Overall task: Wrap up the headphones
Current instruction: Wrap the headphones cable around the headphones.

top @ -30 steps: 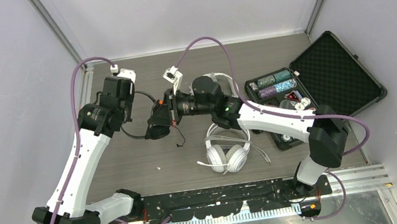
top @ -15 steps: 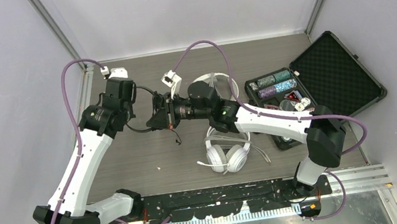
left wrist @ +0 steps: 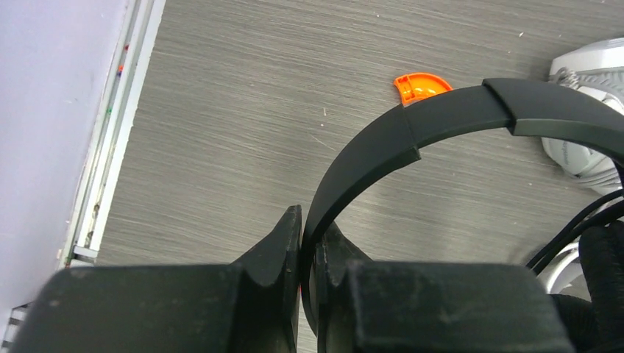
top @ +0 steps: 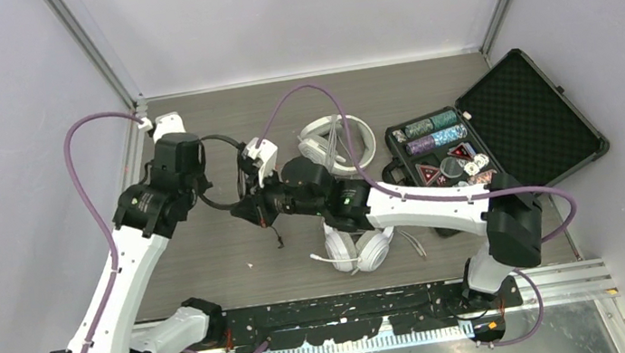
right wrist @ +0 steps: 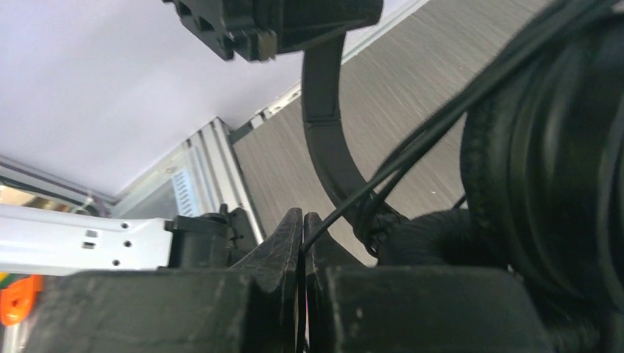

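The black headphones (top: pixel 218 138) hang in the air between both grippers, left of the table's middle. My left gripper (top: pixel 198 173) is shut on their black headband (left wrist: pixel 441 121), pinched between the fingertips (left wrist: pixel 291 228). My right gripper (top: pixel 249 210) is shut on the thin black cord (right wrist: pixel 441 110), right beside the black ear cup (right wrist: pixel 544 169). The cord's loose end (top: pixel 278 234) dangles to the table. One white pair (top: pixel 337 141) lies behind the right arm. Another white pair (top: pixel 360 245) lies in front of it with its white cord loose.
An open black foam-lined case (top: pixel 523 108) with chips (top: pixel 433 133) stands at the right. A small orange plastic piece (left wrist: pixel 419 86) lies on the table under the headband. The metal rail (top: pixel 137 145) runs along the table's left edge, close to the left arm.
The right gripper has moved nearer and slightly left with the cord. The left gripper has rotated almost in place, turning the black headband so its arc shows.
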`<move>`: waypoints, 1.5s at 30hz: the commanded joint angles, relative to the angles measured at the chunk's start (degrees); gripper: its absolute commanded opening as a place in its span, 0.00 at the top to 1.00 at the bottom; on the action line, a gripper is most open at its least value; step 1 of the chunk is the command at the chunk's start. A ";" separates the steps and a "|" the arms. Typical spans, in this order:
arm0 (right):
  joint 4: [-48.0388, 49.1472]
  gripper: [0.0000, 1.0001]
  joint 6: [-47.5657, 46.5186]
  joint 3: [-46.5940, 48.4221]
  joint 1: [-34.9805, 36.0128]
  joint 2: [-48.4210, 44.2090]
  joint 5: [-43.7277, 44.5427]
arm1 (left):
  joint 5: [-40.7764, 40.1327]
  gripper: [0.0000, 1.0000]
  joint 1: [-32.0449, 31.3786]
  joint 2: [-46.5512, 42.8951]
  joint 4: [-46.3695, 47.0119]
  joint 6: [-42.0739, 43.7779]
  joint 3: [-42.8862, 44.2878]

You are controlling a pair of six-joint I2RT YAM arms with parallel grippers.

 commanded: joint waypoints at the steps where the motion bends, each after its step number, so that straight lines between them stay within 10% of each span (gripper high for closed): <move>1: 2.81 0.90 -6.21 -2.99 2.31 -4.32 3.66 | -1.39 1.00 0.68 -2.63 7.38 -7.31 0.89; 30: 41.34 0.81 -27.36 -22.78 2.76 3.29 11.65 | 4.84 1.00 0.68 -6.01 7.02 -13.98 6.87; 45: 57.43 0.33 -34.43 -25.74 -0.77 6.42 9.11 | 6.86 1.00 0.68 -5.82 4.68 -13.32 11.95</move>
